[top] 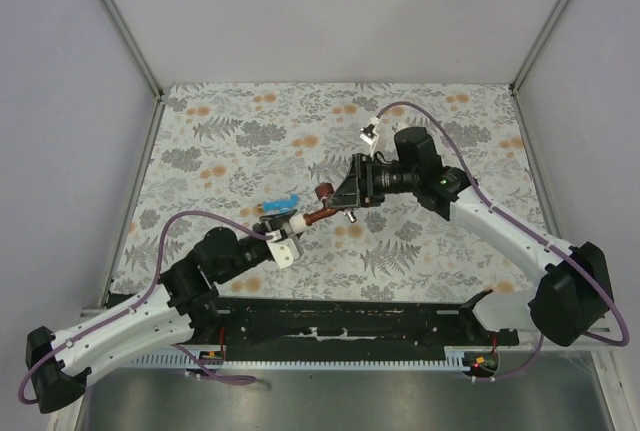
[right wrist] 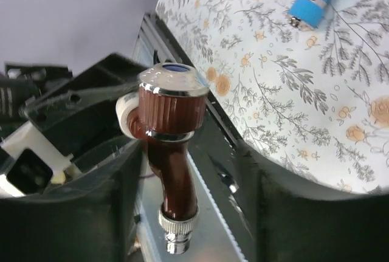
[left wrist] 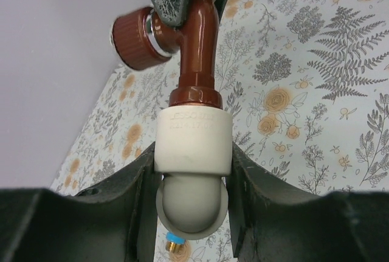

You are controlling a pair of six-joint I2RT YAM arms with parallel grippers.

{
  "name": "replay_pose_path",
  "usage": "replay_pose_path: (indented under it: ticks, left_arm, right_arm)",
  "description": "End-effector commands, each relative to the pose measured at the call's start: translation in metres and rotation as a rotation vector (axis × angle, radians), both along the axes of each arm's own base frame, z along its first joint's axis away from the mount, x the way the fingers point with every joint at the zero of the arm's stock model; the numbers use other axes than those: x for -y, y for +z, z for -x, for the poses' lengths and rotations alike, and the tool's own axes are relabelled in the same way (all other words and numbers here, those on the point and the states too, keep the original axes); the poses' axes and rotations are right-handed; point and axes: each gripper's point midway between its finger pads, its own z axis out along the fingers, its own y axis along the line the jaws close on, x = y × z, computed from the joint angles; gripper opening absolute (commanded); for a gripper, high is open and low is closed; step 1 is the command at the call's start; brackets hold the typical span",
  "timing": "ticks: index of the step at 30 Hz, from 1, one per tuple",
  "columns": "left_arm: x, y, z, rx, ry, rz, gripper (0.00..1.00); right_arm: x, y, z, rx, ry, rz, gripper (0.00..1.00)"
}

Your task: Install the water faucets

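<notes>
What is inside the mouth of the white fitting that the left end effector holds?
The brown faucet stands in the mouth of the white fitting, its collar right at the rim. The stem inside is covered, so how deep it sits cannot be seen.

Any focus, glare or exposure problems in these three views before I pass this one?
Top external: evenly lit, sharp, soft shadows only. Left wrist: white fitting crisp, glare streak on the copper-toned faucet, own fingers dark. Right wrist: glints on the faucet's chrome, blue faucet cut off by the top edge.
</notes>
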Motion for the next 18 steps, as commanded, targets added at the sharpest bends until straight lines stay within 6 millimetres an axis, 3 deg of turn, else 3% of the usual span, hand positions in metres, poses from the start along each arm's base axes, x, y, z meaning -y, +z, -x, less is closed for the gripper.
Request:
replay_pose_path:
  ticks: [1,10,13,18]
  left_arm:
    - [0.002,0.059,-0.004,0.143,0.011,0.146,0.02]
    - [0.011,0.054,0.003,0.081,-0.046,0.137,0.02]
    - [0.017,0.055,0.01,0.049,-0.085,0.151,0.02]
    - [0.029,0.057,0.023,-0.019,-0.17,0.165,0.02]
  right_arm:
    - [0.015,0.025,-0.028,0.13,-0.141,0.004,0.98]
    - [0.085,0.047,-0.028,0.76,-0.208,0.218,0.98]
    - [0.097,0.055,-0.013,0.999,-0.141,0.22,0.98]
    - [0.108,0.049,0.012,1.308,-0.002,0.236,0.98]
